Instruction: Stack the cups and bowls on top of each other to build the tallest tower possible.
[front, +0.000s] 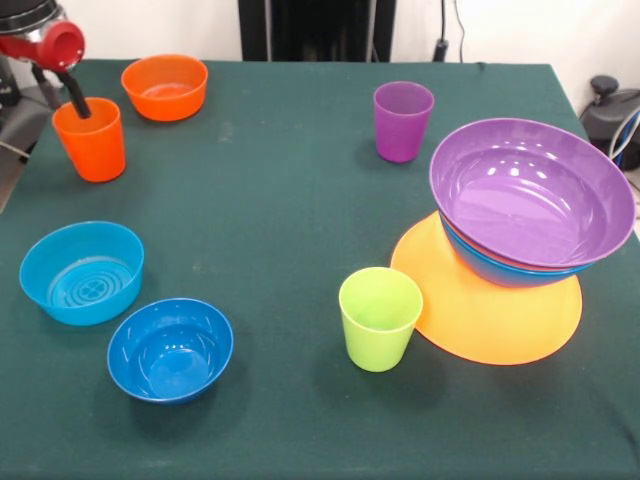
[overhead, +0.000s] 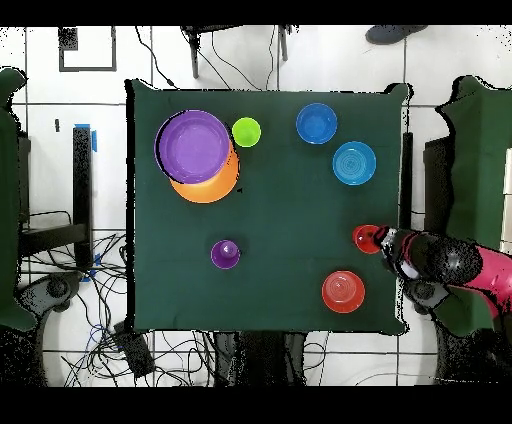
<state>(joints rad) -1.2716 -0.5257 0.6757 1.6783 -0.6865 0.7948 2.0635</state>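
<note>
At the table's right in the front view stands the tower: a purple bowl (front: 530, 190) nested in a blue bowl (front: 500, 270), both on an orange-yellow plate (front: 490, 315). From above, the purple bowl (overhead: 194, 146) hides most of the orange-yellow plate (overhead: 212, 188). My gripper (front: 76, 103) hangs over the orange cup (front: 90, 142) at the far left, its black tip dipping inside the rim. The overhead view has the gripper (overhead: 380, 240) at the orange cup (overhead: 365, 238). Standing loose are a purple cup (front: 403, 120), a lime green cup (front: 379, 318), an orange bowl (front: 165, 87), a light blue bowl (front: 82, 272) and a dark blue bowl (front: 170, 349).
The red arm (overhead: 445, 262) reaches in over the table's edge beside the orange bowl (overhead: 343, 291). The orange cup stands close to that same edge of the green table (front: 290, 230). Black gear sits off the table's right corner (front: 610, 110).
</note>
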